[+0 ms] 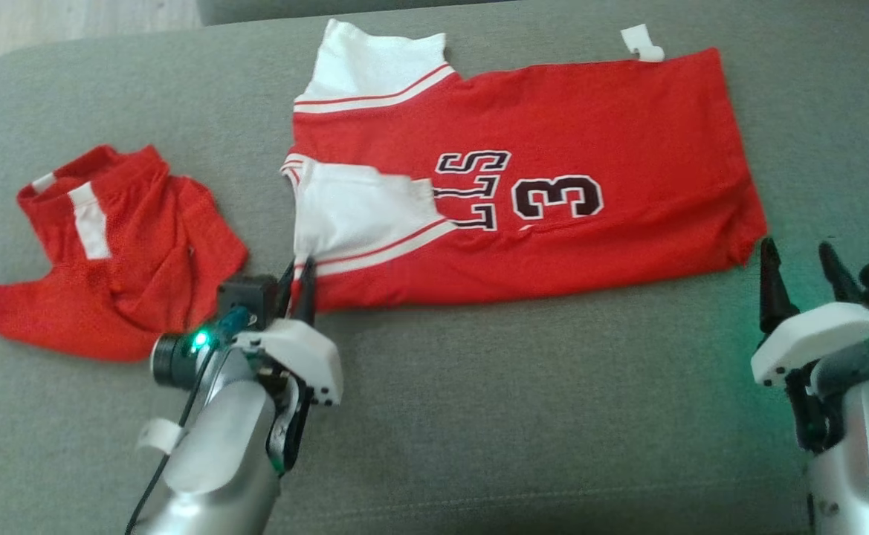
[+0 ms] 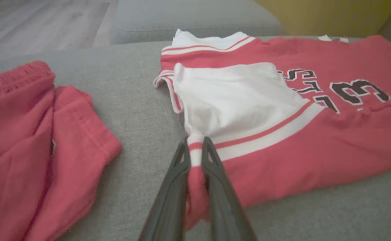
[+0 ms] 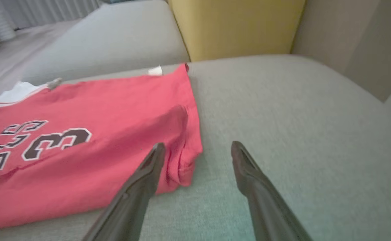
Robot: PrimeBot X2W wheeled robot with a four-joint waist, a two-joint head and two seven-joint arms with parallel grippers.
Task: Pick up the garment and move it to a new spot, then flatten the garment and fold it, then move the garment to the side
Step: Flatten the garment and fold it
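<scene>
The garment (image 1: 553,126) is a red jersey with white sleeves and a black number 3, spread flat across the grey cushion. My left gripper (image 1: 296,271) is shut on the striped cuff at the jersey's near left corner; the left wrist view has that bunched cloth pinched between the two fingers of the left gripper (image 2: 195,140), with the garment (image 2: 315,140) stretching away to the right. My right gripper (image 1: 798,249) stands open just off the jersey's near right corner. In the right wrist view the right gripper (image 3: 198,145) straddles the hem corner of the garment (image 3: 81,174) without holding it.
A crumpled pair of red shorts (image 1: 114,253) lies left of the jersey, close to my left gripper, and the shorts (image 2: 31,140) also show in the left wrist view. Bare grey sofa cushion (image 1: 516,409) runs along the near side. A yellow cushion (image 3: 235,26) stands behind.
</scene>
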